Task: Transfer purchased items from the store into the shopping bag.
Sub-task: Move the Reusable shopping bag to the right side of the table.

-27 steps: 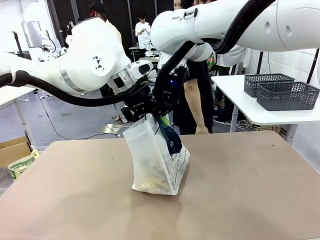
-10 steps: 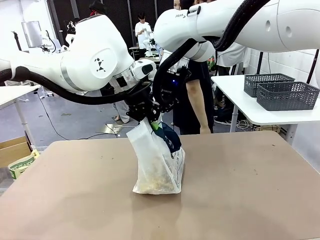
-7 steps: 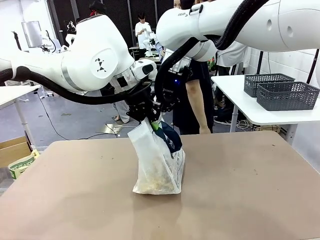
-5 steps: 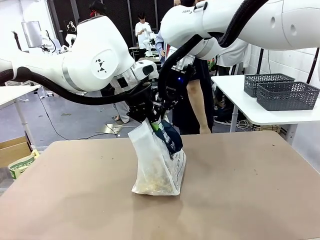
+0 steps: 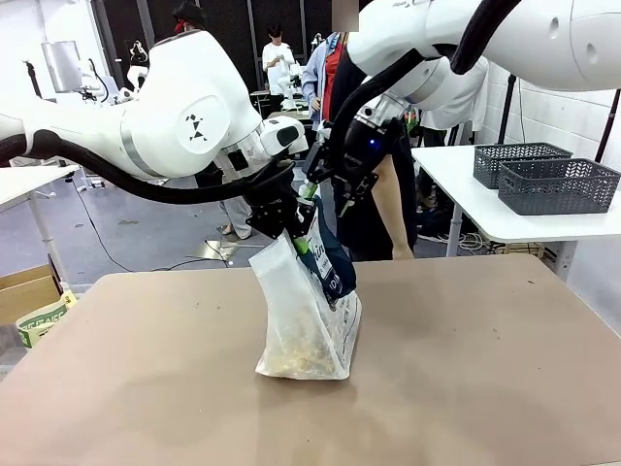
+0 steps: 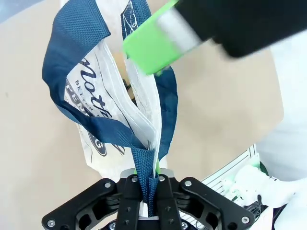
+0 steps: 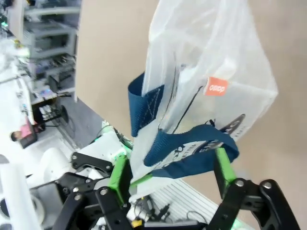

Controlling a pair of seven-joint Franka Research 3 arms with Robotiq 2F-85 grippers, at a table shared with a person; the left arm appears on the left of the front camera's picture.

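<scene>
The shopping bag [image 5: 309,311], translucent white with navy straps, stands on the brown table [image 5: 485,369], held up by one handle. My left gripper [image 5: 294,231] is shut on that navy strap [image 6: 146,184], and the bag [image 6: 112,105] hangs below it. My right gripper [image 5: 326,194] hovers just above and to the right of the bag's mouth, open. Its green pads [image 7: 120,172] stand wide apart on either side of the other navy strap [image 7: 192,148]. Yellowish purchased items [image 5: 296,357] show through the bottom of the bag. One right-gripper pad [image 6: 153,48] shows blurred in the left wrist view.
A person [image 5: 383,214] stands at the far edge behind the bag. Two dark grey lattice baskets [image 5: 543,175] sit on a white side table at the right. A cardboard box [image 5: 29,291] stands on the floor at the left.
My right gripper has opened, let go of the bag's strap and drawn up and to the right. The left gripper still holds its strap, and the bag leans slightly.
</scene>
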